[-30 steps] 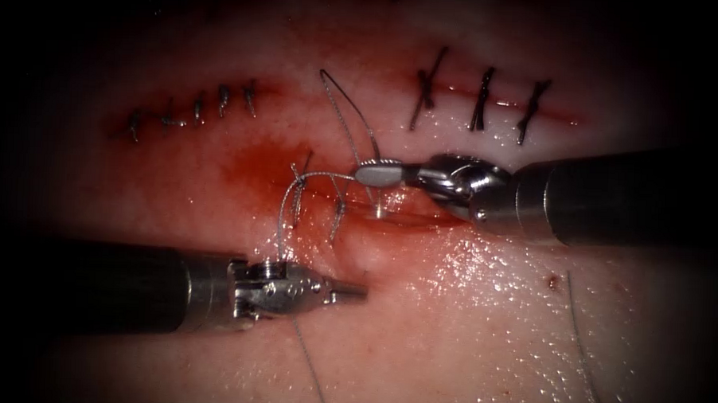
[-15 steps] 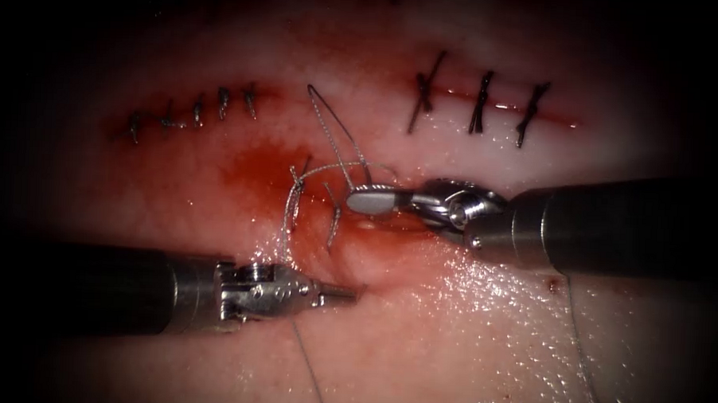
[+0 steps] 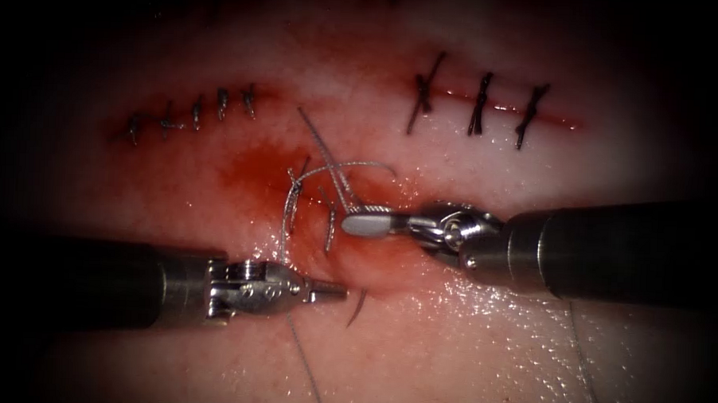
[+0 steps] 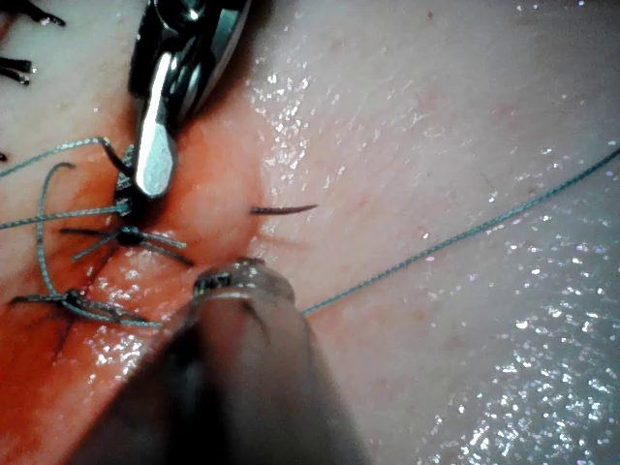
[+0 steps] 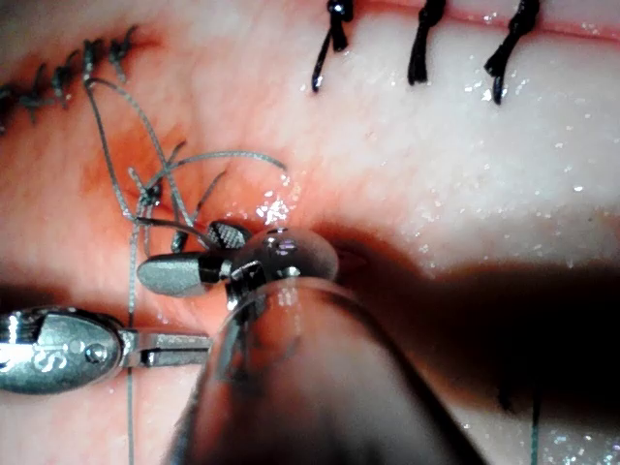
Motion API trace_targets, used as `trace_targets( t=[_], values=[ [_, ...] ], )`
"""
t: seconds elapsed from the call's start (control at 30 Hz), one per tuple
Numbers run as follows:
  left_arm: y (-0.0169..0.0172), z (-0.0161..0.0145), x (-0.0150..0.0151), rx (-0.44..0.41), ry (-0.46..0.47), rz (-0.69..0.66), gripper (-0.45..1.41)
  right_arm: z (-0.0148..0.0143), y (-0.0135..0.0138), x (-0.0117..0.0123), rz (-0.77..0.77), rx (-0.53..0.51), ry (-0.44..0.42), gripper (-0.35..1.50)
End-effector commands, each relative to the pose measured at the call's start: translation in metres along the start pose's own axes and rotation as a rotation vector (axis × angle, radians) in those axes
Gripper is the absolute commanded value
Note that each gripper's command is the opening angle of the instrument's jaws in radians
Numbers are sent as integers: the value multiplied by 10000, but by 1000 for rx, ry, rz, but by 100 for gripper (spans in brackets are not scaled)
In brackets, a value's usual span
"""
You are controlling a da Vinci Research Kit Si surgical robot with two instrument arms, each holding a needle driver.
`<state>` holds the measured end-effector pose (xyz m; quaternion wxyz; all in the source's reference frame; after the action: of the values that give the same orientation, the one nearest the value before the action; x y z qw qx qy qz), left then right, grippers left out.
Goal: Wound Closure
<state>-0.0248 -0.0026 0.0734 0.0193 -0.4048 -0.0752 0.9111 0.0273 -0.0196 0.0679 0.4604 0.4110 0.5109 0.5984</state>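
The needle sits in the tissue, and only its dark curved tip (image 3: 358,307) pokes out on the near side of the cut (image 3: 390,226); the left wrist view shows that tip (image 4: 286,208) too. My right tool (image 3: 360,217) hovers over the cut with its jaws on the needle, driving it through the tissue. My left tool (image 3: 332,290) lies just left of the needle tip, jaws shut and empty. Grey thread (image 3: 352,165) loops above the cut. One strand (image 3: 305,367) runs toward the near edge past the left tool.
Dark finished stitches stand in a row at the upper right (image 3: 478,102) and a smaller row at the upper left (image 3: 219,101). Two more stitches (image 3: 295,199) cross the cut's middle. Red fluid (image 3: 256,170) stains the tissue there. Another thread (image 3: 584,369) lies at the lower right.
My right tool moved down and left over the cut, and its jaws stayed on the needle. The needle tip has come out of the tissue beside the left tool. The left tool drifted slightly left.
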Motion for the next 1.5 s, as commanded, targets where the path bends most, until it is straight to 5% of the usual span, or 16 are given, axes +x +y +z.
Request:
trace_targets(
  t=[0.03,0.2,0.4,0.43,0.57,0.83,0.93,1.2,1.3,1.33,1.5],
  values=[
    [7,7,1,-4,32,27,7,5,11,0,-18,11,46,133],
    [5,6,7,11,148,151,10,-14,22,20,-28,10,87,138],
    [2,11,13,8,247,324,20,-50,24,42,-51,-10,101,114],
    [2,12,15,9,265,343,36,-56,23,48,-58,-15,106,116],
    [-3,12,17,11,324,377,54,-76,19,69,-86,-31,119,118],
    [-14,19,20,28,359,390,56,-88,27,74,-92,-23,118,114],
    [-16,24,20,28,359,394,32,-86,29,73,-95,-23,119,114],
    [-22,36,21,-8,371,391,12,-85,32,69,-99,-20,121,109],
    [-23,38,23,-54,399,348,-21,-84,33,69,-107,-20,122,109],
    [-23,38,24,-81,410,305,-42,-84,33,69,-125,-21,122,108],
    [-21,37,25,-168,433,147,-45,-85,36,74,-403,-39,113,99]
  ],
)
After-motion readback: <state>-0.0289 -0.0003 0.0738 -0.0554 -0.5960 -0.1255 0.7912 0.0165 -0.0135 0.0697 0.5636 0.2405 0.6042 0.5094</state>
